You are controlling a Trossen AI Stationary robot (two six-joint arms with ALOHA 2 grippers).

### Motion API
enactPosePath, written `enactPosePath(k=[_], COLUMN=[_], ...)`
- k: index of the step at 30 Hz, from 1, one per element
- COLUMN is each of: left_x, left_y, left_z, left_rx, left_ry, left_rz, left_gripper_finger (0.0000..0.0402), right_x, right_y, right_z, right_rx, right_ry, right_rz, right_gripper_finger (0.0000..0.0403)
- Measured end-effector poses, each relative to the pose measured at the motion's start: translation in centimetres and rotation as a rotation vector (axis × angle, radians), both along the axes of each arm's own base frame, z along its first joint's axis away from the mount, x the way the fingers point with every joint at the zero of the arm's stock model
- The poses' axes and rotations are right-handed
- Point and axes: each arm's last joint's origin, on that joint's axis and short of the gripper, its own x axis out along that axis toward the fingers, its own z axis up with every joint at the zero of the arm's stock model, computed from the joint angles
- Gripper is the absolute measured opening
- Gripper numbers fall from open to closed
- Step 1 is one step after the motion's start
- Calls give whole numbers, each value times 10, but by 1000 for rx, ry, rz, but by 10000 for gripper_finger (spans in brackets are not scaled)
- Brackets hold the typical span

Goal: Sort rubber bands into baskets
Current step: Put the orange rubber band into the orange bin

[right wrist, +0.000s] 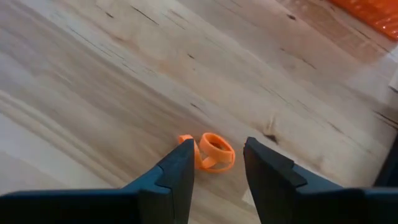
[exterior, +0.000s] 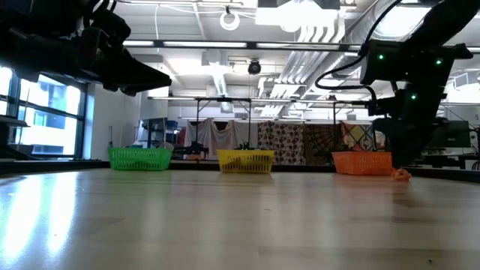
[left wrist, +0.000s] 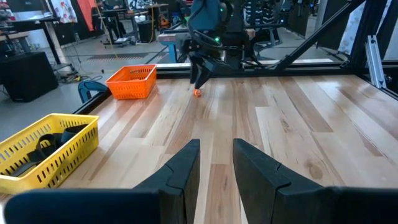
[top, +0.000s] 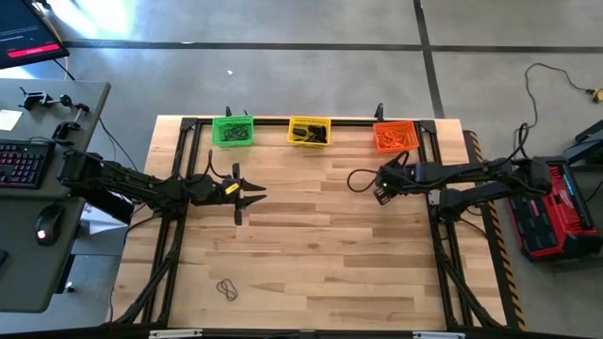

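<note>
A small orange rubber band (right wrist: 214, 152) lies crumpled on the wooden table, a little in front of the orange basket (top: 396, 137). My right gripper (right wrist: 219, 155) points steeply down right above it, open, with a finger on either side; whether a finger touches it, I cannot tell. The low view shows this band (exterior: 402, 175) on the table under the right arm. My left gripper (left wrist: 216, 149) waits open over the table's left middle (top: 254, 195). The green basket (top: 233, 131) and the yellow basket (top: 309, 131) hold dark bands. A dark rubber band (top: 226, 289) lies near the front left.
The three baskets stand in a row along the far edge, inside a black frame rail (top: 283, 121). A desk with a keyboard (top: 24, 162) is off the table's left, and a red case (top: 556, 207) off its right. The table's middle and front are bare wood.
</note>
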Motion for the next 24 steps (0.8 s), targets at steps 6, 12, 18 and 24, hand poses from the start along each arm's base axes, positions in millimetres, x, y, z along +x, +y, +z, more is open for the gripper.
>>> enactPosePath(k=[6,12,18,24], left_x=[0,0,0,0], left_y=[0,0,0,0], left_z=[0,0,-1,-1], left_rx=[0,0,1,1], left_ry=[1,1,5,10], left_rz=[0,0,0,0], left_gripper_finger=[85,85,85,85], right_x=[1,3,5,5], right_y=[-4,-7,-9,-9], right_z=[0,-8,-13,-11], right_rx=[34,56,64,49], right_ry=[-16,26,62,44], right_rz=[17,6,15,32], right_gripper_finger=[128,127,74,11])
